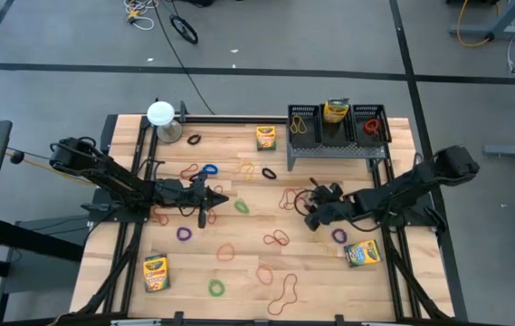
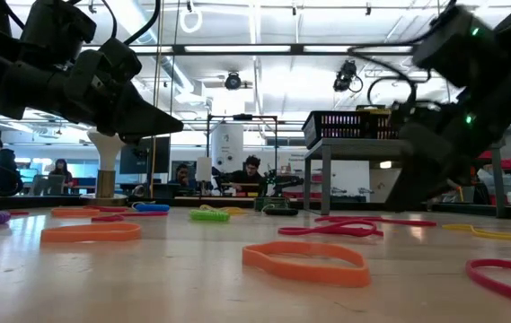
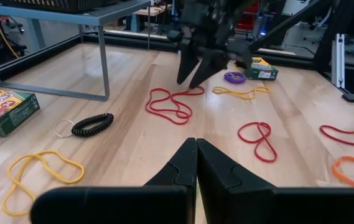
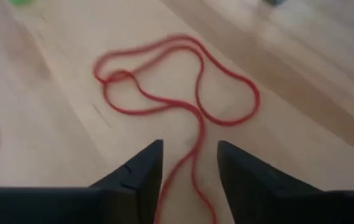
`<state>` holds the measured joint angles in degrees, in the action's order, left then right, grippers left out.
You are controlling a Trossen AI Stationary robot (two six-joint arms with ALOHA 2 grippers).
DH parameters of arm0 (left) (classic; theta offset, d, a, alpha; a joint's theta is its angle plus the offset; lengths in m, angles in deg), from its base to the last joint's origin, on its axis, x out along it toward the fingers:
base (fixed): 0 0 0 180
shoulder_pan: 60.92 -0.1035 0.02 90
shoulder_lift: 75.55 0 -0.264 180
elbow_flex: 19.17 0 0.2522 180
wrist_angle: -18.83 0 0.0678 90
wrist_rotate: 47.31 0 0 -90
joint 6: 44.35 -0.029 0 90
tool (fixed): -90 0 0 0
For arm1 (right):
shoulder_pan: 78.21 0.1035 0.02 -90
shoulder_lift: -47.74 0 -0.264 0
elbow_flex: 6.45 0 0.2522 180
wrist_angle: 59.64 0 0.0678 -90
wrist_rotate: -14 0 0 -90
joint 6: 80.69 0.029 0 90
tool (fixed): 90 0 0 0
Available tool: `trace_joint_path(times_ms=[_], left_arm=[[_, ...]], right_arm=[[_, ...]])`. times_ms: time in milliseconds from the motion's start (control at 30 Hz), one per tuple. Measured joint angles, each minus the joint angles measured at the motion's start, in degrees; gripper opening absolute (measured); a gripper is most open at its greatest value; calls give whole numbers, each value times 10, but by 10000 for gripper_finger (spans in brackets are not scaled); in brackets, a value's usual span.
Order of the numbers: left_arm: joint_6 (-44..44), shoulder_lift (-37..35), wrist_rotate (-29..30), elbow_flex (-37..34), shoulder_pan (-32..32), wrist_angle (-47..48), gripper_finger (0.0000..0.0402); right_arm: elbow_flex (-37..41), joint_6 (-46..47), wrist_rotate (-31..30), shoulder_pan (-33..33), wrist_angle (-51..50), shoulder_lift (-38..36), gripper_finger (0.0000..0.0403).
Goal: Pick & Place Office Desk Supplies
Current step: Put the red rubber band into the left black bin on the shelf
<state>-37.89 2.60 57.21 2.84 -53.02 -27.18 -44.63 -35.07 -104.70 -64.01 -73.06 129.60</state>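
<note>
Red rubber band [image 4: 183, 93] on pale wood table [image 4: 52, 124] (crayon box [image 1: 156, 272] yellow-and-green).

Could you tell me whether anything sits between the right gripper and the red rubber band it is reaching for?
Nothing visible does: the right gripper is low over the red rubber band, jaws open, with a strand of the band running between them on bare wood.

1. We see the wooden table [image 2: 192, 269] running level into a lit room.
2. An orange rubber-band loop [image 2: 305, 264] lies nearest; a second orange loop [image 2: 91, 232] lies farther left.
3. A red loop [image 2: 345, 228] lies mid-table, and a green loop [image 2: 209, 215] lies beyond it.
4. The black wire-mesh rack [image 2: 349, 128] stands on legs at the right.
5. Dark arms enter from both upper corners.
6. People sit in the background.
</note>
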Motion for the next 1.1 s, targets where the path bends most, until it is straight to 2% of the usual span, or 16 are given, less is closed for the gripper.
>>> trace_joint_path(times_ms=[133, 267, 667, 867, 1100], left_arm=[[0, 0, 0, 0, 0, 0, 9], [0, 0, 0, 0, 0, 0, 9], [0, 0, 0, 0, 0, 0, 9], [0, 0, 0, 0, 0, 0, 9], [0, 0, 0, 0, 0, 0, 9]], right_arm=[[-2, -2, 0, -20, 10, 43, 162], [-2, -31, -11, -25, 50, 74, 143], [-2, -87, 4, -13, 92, 78, 10], [-27, -127, 39, 16, 85, 74, 7], [-96, -194, 41, 54, 62, 71, 4]])
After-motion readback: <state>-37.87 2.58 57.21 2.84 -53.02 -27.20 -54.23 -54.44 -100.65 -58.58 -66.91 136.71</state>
